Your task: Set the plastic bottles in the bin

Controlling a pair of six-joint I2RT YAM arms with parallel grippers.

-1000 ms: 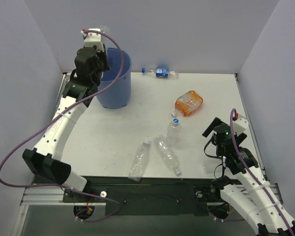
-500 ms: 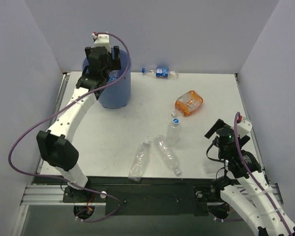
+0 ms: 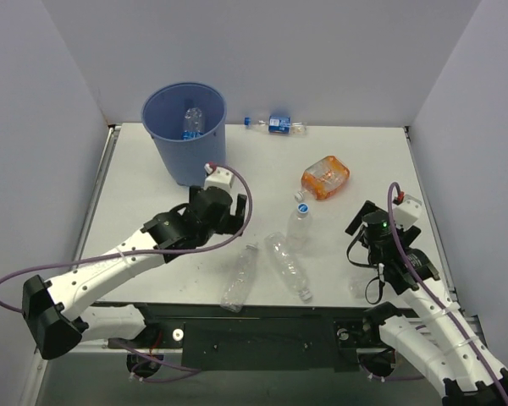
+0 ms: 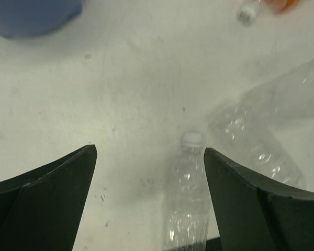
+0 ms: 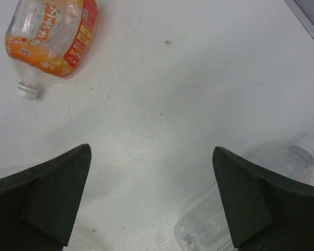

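- The bin [image 3: 182, 161] stands at the far left corner of the desk [image 3: 364, 161], and one clear bottle [image 3: 191, 121] shows inside it.
- The labelled bottle [image 3: 278, 124] lies on its side just right of the bin, along the desk's far edge, not touching the bin.
- The orange bottle [image 3: 325, 177] lies further right of the bin and nearer the arms.
- The blue-cap bottle [image 3: 298, 224] lies just beside the orange bottle's neck end.
- The white-cap bottle [image 3: 239, 277] and the crushed bottle [image 3: 288, 265] lie close together well in front of the bin, by the desk's near edge.
- The left gripper [image 3: 230, 210] hovers between the bin and the white-cap bottle. Its jaws are spread wide and hold nothing. In the wrist view, that bottle's capped end sits in the gap between the fingers, on the desk below.
- The right gripper [image 3: 364, 222] is well apart from the bin, on the desk's right side, jaws spread wide and empty.
- The last bottle [image 5: 204, 227] lies on the desk beside the right gripper, near the front edge.
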